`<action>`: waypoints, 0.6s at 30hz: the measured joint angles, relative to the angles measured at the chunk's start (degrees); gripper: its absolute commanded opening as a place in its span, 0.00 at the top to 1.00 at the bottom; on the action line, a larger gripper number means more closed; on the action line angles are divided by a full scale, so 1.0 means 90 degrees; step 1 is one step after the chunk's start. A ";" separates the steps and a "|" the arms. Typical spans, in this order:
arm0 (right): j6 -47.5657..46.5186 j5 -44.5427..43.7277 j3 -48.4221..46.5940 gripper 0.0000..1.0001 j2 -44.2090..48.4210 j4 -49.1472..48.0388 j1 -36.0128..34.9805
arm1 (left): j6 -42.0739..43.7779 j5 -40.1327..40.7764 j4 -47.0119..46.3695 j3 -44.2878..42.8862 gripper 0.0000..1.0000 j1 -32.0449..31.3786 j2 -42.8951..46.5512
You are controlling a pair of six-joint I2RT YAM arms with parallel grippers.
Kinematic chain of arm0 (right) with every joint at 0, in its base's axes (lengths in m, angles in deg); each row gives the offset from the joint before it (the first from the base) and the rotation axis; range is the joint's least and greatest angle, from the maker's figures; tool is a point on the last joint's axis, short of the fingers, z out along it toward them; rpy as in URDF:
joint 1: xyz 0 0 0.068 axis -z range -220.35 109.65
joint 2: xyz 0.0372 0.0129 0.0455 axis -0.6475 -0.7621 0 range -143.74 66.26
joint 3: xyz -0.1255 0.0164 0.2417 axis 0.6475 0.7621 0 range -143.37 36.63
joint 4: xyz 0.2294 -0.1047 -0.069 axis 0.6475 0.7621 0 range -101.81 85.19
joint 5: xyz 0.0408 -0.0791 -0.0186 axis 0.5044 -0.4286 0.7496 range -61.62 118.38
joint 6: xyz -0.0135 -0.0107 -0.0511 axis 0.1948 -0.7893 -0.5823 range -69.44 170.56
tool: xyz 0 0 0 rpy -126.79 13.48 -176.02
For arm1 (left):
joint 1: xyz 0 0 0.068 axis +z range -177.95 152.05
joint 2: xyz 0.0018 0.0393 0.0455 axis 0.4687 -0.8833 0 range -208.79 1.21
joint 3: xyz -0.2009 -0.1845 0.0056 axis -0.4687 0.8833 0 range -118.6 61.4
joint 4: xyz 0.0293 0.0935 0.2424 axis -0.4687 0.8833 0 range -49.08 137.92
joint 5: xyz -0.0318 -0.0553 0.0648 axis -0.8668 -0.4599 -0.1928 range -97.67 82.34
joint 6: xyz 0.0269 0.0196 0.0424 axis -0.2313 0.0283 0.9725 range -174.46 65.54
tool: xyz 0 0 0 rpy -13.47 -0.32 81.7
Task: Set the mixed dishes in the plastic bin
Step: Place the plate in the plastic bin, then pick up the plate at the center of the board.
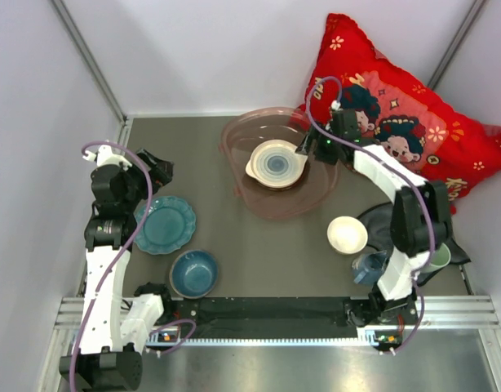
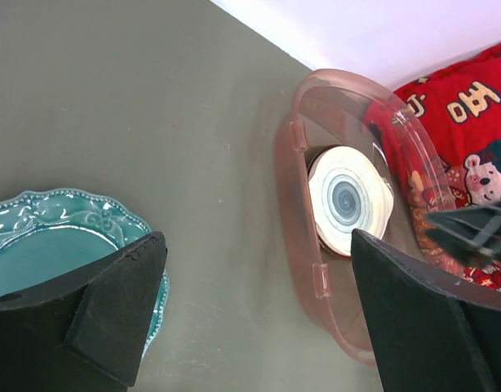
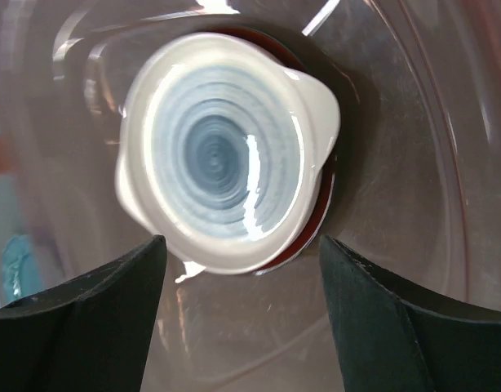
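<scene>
We judged the work to be at its first drop: the white plate with blue rings (image 1: 277, 163) lay on top of a dark red dish in the bin (image 1: 271, 204), which sat at twelve o'clock on the worktop (image 1: 259, 245). The right tool (image 1: 310, 147) hung just above the plate's three o'clock edge, jaws apart and grasping nothing. The left tool (image 2: 257, 238) was released to its widest, poised above the teal plate (image 1: 165, 224) at nine o'clock. Outside the bin we counted the blue bowl (image 1: 193, 272) at seven o'clock, the cream bowl (image 1: 347, 235) at four, and the blue mug (image 1: 369, 267) and green cup (image 1: 436, 260) near five. The next move, we reckoned, called for the right arm to lift clear of the rim while the left tool dropped onto the teal plate's scalloped edge, a thin lip needing a careful pinch.
</scene>
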 measured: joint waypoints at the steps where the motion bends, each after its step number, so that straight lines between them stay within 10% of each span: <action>1: -0.0070 0.0010 0.0112 0.25 0.0284 -0.0029 0.0002 | 0.0000 -0.0002 -0.0002 0.0010 0.01 -0.0002 0.0000; 8: -0.0313 0.1035 0.0561 0.25 0.1909 -0.0529 0.0000 | 0.0000 -0.0104 -0.0002 0.0058 0.01 -0.0002 -0.0005; 18: -0.0024 0.2404 0.0267 0.25 0.1392 -0.0714 -0.0852 | 0.0002 -0.0143 0.0000 0.0058 0.01 -0.0002 -0.0051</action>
